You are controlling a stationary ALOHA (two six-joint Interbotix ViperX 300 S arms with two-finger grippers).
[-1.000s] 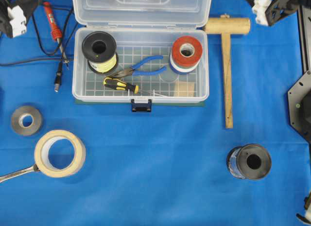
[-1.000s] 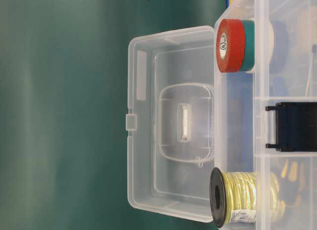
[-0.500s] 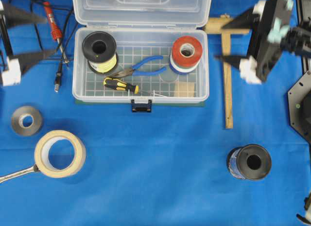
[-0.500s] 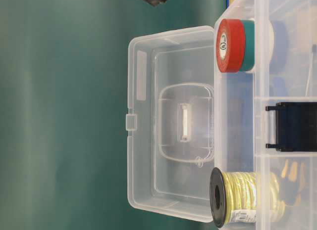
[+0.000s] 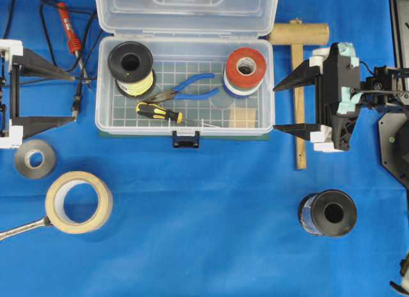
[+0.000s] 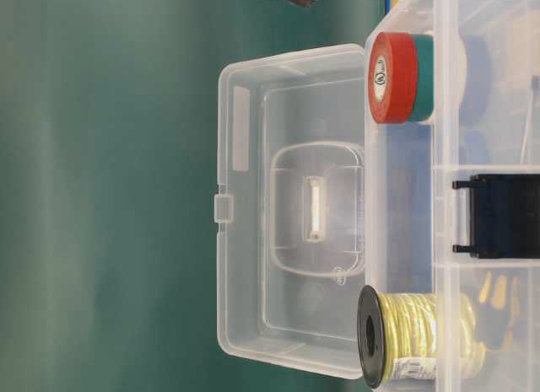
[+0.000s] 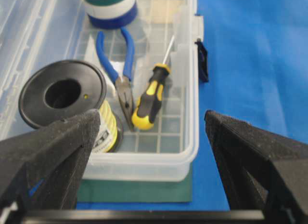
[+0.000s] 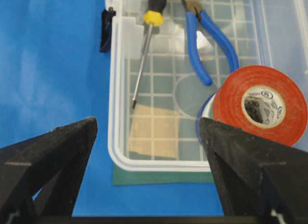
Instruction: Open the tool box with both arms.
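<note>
Since a moment ago, both arms have been swung in toward the tool box. The left gripper and the right gripper are spread wide, and nothing is held. The lid is already tipped back at the far side, so the job looks done. The box is kept between them, with the right tips just beside its wall and the left tips a little apart.

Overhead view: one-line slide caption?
Tool box lid open, left end effector and right end effector flanking it, both open.
</note>
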